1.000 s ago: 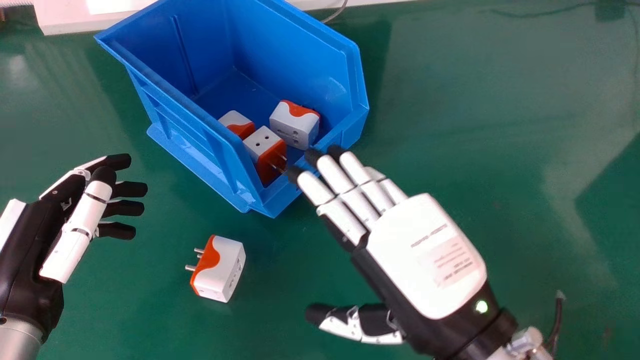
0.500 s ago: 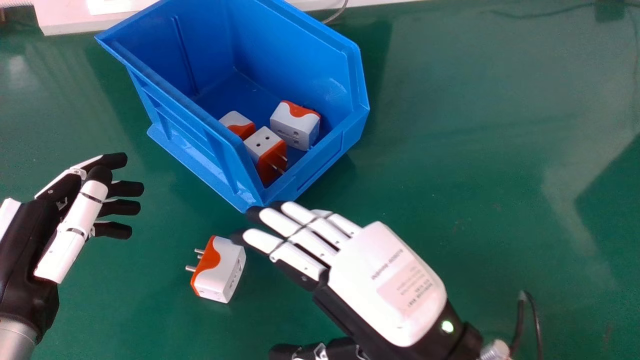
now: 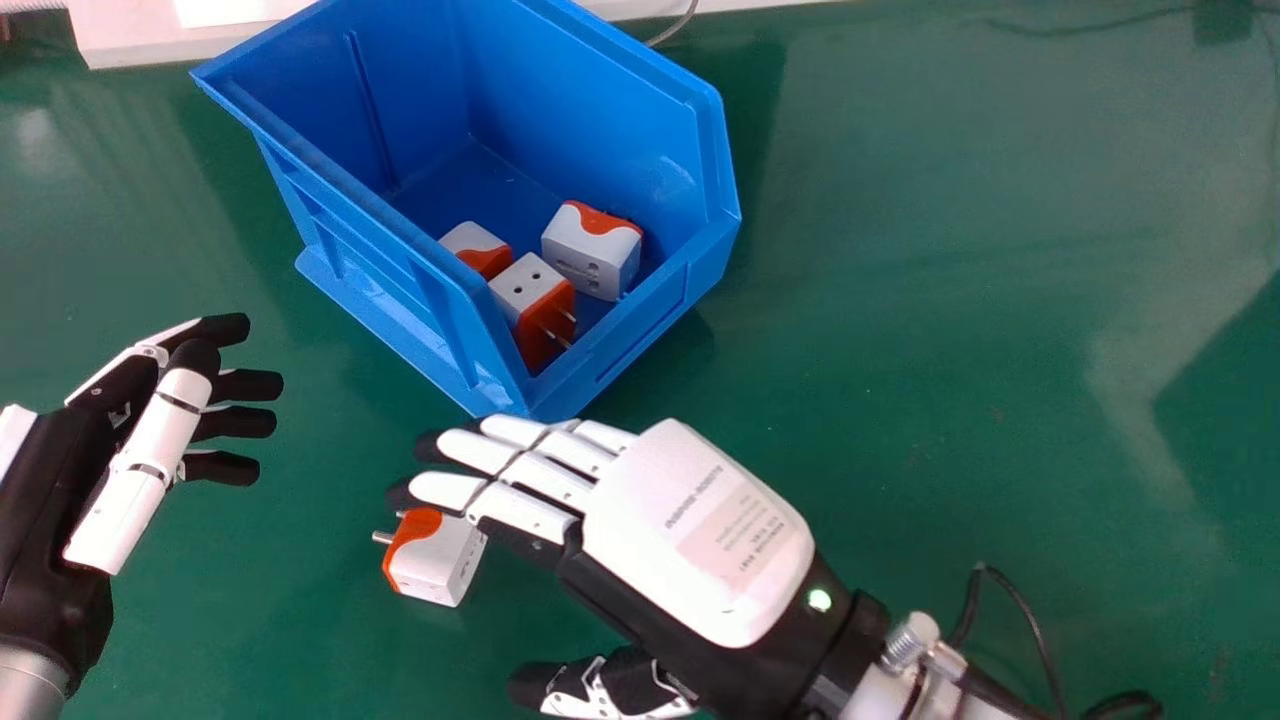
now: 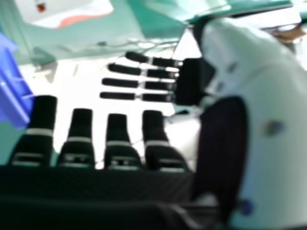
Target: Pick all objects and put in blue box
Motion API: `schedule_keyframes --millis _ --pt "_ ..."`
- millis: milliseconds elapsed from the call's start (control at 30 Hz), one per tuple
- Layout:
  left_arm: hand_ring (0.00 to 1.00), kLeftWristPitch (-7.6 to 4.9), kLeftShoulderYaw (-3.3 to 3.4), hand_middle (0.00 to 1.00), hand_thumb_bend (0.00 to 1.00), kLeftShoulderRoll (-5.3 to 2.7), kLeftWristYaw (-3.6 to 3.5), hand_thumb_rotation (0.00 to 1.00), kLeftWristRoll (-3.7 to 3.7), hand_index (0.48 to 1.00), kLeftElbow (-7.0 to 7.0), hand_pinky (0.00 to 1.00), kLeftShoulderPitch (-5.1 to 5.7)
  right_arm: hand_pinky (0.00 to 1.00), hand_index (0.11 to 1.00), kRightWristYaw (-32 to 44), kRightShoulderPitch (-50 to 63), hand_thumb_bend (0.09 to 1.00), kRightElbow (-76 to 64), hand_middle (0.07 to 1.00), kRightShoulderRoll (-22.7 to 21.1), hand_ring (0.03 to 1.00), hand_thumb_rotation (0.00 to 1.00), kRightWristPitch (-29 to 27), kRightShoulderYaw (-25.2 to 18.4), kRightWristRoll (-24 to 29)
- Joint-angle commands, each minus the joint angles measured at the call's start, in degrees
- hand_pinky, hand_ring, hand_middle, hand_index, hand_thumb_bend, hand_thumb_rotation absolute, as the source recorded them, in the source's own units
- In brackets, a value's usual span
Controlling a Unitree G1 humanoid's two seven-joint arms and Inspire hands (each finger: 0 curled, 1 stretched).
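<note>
1. White-and-orange adapter (image 3: 440, 567) lies on the green table (image 3: 950, 400) in the head view, outside the blue box (image 3: 650, 325). The fingers of the right hand (image 3: 700, 540) overlap its far edge and part of its prongs; whether they touch it cannot be told.
2. In the head view, the right hand is wide, fingers nearly straight, thumb well apart, its grasp empty. The left hand (image 3: 150, 440) has its thumb close to its fingers and is also empty, its forearm cut off by the view's edge.
3. Three more adapters sit in the box: one (image 3: 592, 248) near the far wall, one (image 3: 533, 300) near the front corner, and one (image 3: 475, 243) half hidden behind the near wall.
4. The right hand view is blurred. Straight fingers of the right hand (image 4: 118, 153) run along the bottom edge; a white-and-orange shape (image 4: 62, 10) is cut off, too unclear to identify.
</note>
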Motion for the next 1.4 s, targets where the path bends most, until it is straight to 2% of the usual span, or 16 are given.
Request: schedule_keyframes --millis 0,67,167,267,467,700,867,1067,1233,1367 --pt "0.69 -0.17 0.51 0.72 0.4 0.51 0.19 0.84 -0.35 0.807 -1.4 0.59 -0.01 0.74 0.83 1.2 -3.1 0.282 0.2 0.885 1.2 0.866 0.01 -0.3 0.3 0.8" --pt "0.69 -0.19 0.48 0.72 0.4 0.51 0.22 0.84 -0.31 0.808 -1.44 0.59 0.01 0.75 0.831 2.9 -5.3 0.216 0.9 0.886 1.7 0.871 0.0 0.2 0.6 0.4" --pt "0.69 -0.34 0.4 0.72 0.4 0.47 0.24 0.85 -0.22 0.808 -1.5 0.59 0.09 0.76 0.833 4.7 -8.2 0.177 1.9 0.888 3.2 0.877 0.0 1.2 1.4 -0.3" --pt "0.69 -0.61 0.27 0.72 0.4 0.53 0.27 0.85 -0.04 0.808 -1.1 0.6 -0.13 0.75 0.82 6.8 -10.7 0.188 3.3 0.878 4.5 0.868 0.0 2.2 2.6 -0.6" --pt "0.69 -0.55 -0.01 0.72 0.41 0.38 0.54 0.85 0.27 0.809 -1.42 0.6 -0.16 0.75 0.821 14.2 -16.6 0.221 5.2 0.881 5.0 0.869 0.0 3.2 3.7 0.9" --pt "0.69 -0.58 -0.67 0.72 0.41 -0.03 1.17 0.85 0.65 0.811 -1.56 0.6 -0.34 0.74 0.822 22.0 -23.3 0.262 7.5 0.885 5.8 0.866 0.0 4.6 4.8 1.1" --pt "0.7 -0.56 -0.98 0.73 0.41 -0.16 1.58 0.85 0.36 0.817 -1.37 0.6 -0.54 0.73 0.82 25.9 -26.7 0.314 10.1 0.887 7.0 0.872 0.0 5.9 6.7 -0.2" --pt "0.7 -0.46 -1.59 0.73 0.4 -0.13 2.13 0.86 0.54 0.82 -1.39 0.61 -0.87 0.73 0.827 29.0 -29.9 0.393 12.6 0.901 8.0 0.877 0.0 8.3 8.8 -1.8" --pt "0.71 -0.66 -1.81 0.73 0.4 0.06 2.17 0.86 0.44 0.821 -0.98 0.61 -1.12 0.75 0.829 31.6 -32.2 0.454 13.4 0.909 9.3 0.88 0.02 10.0 10.0 -2.6" --pt "0.71 -0.67 -2.15 0.73 0.4 0.0 2.34 0.86 0.76 0.822 -0.92 0.61 -1.35 0.75 0.824 31.4 -33.8 0.57 15.1 0.907 9.4 0.876 0.09 9.9 11.1 -3.7"
